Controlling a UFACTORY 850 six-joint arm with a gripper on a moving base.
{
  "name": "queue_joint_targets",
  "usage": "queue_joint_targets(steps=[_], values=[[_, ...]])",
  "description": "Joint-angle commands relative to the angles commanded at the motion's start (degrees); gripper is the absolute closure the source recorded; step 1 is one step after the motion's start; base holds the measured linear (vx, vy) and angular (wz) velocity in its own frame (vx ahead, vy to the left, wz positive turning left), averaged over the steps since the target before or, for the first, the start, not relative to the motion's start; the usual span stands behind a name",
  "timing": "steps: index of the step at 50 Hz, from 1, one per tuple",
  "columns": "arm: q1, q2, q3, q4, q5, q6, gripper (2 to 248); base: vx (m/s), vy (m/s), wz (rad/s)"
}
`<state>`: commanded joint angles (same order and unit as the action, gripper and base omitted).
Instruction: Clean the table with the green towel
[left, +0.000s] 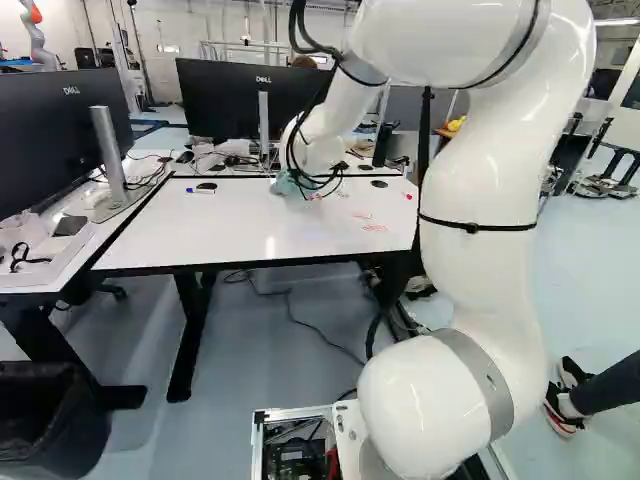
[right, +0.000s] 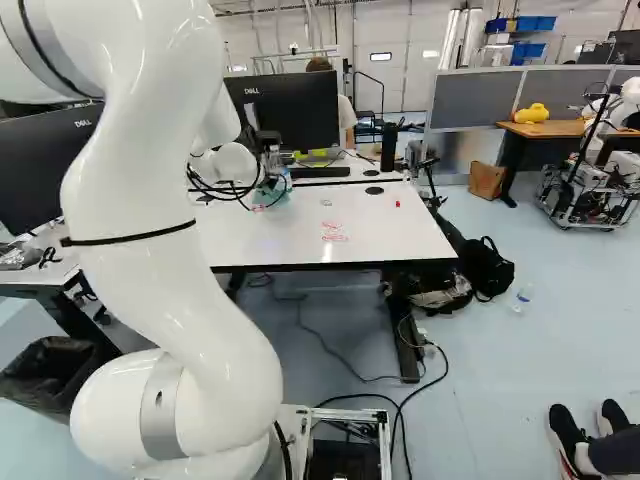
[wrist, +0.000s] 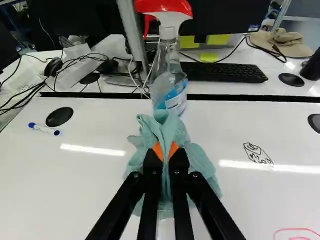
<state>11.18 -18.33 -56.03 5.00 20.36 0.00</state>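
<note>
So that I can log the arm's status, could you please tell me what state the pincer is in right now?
Pincer: closed on the green towel, with bunched cloth pinched between its two fingers.

The arm (left: 485, 160) is white and glossy, with grey rings (left: 488, 385) at the joints. One thin black strap (left: 472, 227) goes around it, also its cables (left: 297, 28) are black. The black fingers (wrist: 151, 167) have orange pads (wrist: 158, 151).
</note>
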Motion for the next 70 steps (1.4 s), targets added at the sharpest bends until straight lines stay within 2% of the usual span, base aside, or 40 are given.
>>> queue_joint_targets(steps=[38, 70], values=[[-5.06, 8.35, 9.69, 0.0, 0.0, 0.0, 221, 0.0, 0.0, 0.0], [-10.21, 14.38, 16.26, 0.0, 0.0, 0.0, 221, 0.0, 0.0, 0.0]])
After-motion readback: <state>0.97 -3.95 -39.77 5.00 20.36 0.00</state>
